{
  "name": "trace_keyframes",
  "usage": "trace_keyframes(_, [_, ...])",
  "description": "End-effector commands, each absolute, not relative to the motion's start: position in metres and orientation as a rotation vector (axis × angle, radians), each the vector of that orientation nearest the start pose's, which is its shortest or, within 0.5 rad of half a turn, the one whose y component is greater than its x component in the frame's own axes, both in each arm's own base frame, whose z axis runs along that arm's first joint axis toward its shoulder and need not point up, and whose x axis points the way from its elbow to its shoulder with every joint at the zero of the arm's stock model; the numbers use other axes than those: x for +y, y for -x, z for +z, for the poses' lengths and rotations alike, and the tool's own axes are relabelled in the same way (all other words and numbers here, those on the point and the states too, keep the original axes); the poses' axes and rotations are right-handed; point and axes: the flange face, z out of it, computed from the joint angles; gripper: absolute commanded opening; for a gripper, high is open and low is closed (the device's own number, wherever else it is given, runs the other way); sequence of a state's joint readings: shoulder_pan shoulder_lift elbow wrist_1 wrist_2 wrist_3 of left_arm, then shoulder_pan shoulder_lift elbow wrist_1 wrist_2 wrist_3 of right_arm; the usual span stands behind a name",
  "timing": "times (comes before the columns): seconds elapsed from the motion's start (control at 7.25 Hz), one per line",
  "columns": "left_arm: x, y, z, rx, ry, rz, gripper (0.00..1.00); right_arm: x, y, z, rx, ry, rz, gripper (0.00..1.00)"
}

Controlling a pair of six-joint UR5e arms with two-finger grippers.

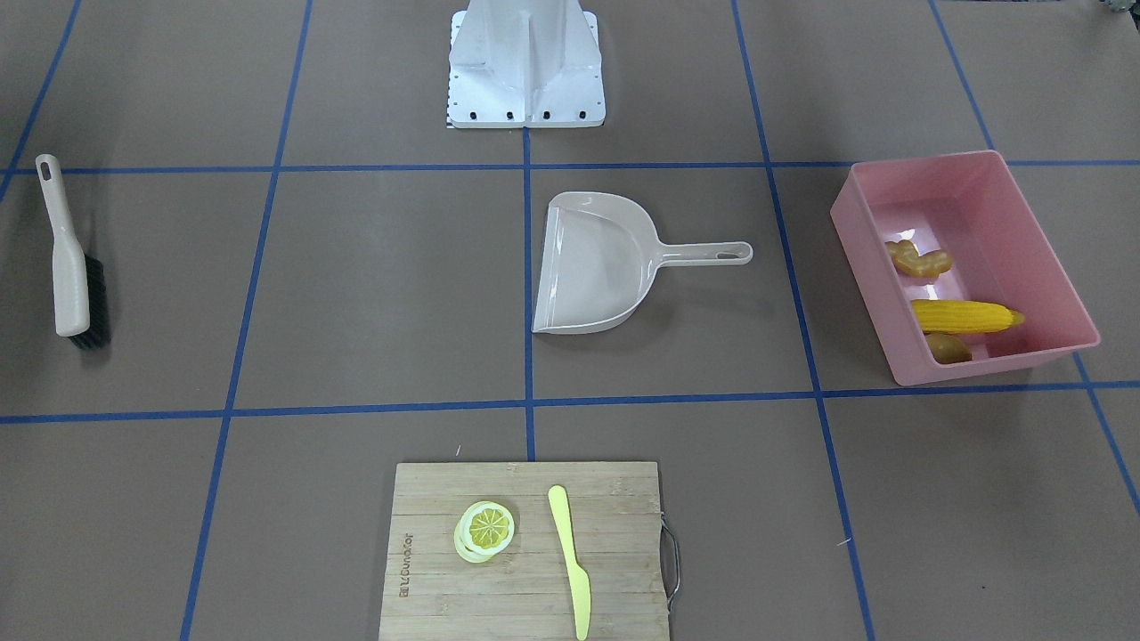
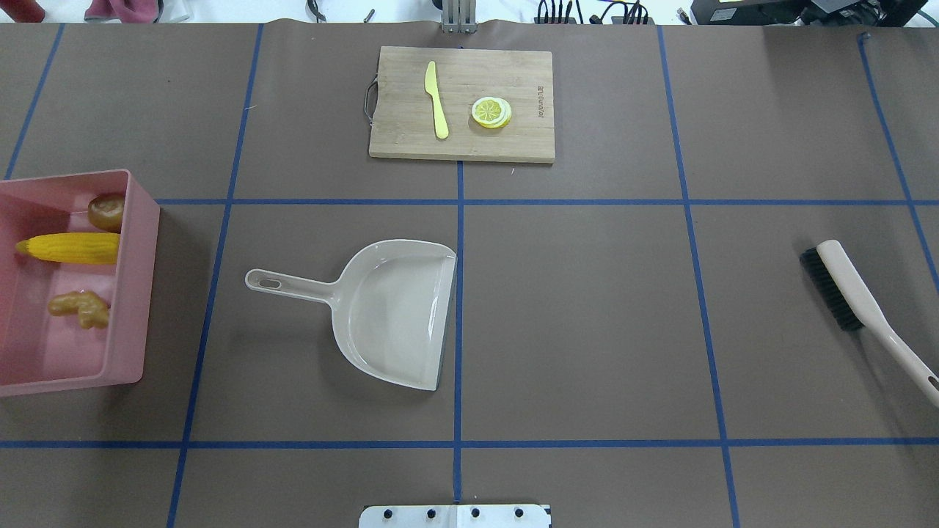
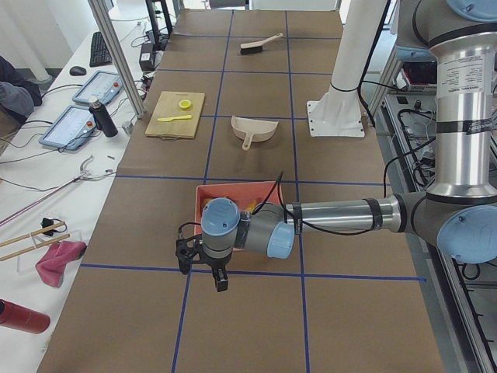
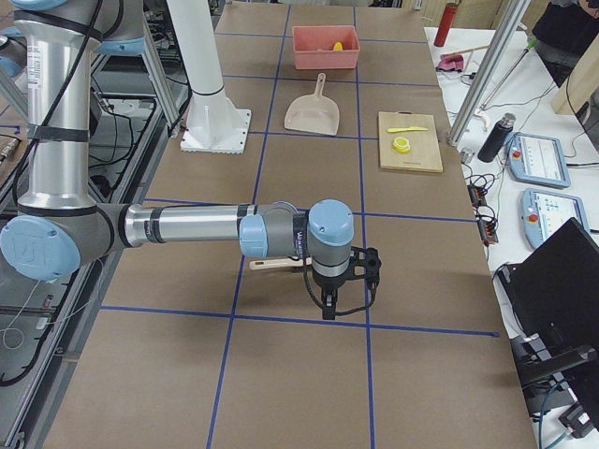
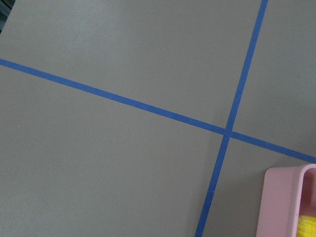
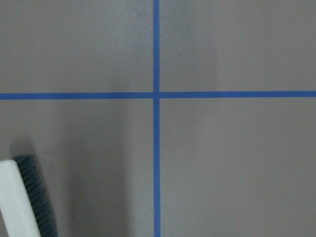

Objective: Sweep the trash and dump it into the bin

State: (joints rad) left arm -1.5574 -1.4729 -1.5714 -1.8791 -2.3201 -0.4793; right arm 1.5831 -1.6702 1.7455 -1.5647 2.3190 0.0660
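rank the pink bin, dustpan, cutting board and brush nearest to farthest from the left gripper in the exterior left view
From the left gripper, over the table's near end:
1. pink bin, right beside it
2. dustpan, mid-table
3. cutting board, beyond, toward the operators' edge
4. brush, at the far end

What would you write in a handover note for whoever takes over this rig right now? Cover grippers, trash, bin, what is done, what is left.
Left gripper, right gripper: side views only; open or shut cannot be told.
Corn cob, potato, ginger root all lie inside the pink bin.
Dustpan lies empty mid-table; brush lies at the robot's right.
Done: sweeping, dumping. Left: apparently nothing.
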Motion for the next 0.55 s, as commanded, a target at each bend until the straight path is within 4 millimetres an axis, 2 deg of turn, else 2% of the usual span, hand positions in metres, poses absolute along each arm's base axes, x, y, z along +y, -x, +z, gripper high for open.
trace_keyframes(0.0, [-0.457,0.057,0.667,0.821,-0.002,-0.365,0.98,-0.455,-0.071,0.62,-0.75,-0.05,0.047,1.0])
trace_keyframes(0.14, [-0.444,0.057,0.677,0.829,0.023,-0.374,0.98,-0.455,-0.071,0.619,-0.75,-0.052,0.046,1.0])
trace_keyframes(0.28, [-0.441,0.058,0.684,0.822,0.034,-0.38,0.98,-0.455,-0.071,0.619,-0.75,-0.052,0.046,1.0])
trace_keyframes(0.41, [-0.442,0.059,0.681,0.825,0.027,-0.38,0.98,-0.455,-0.071,0.619,-0.75,-0.052,0.046,1.0])
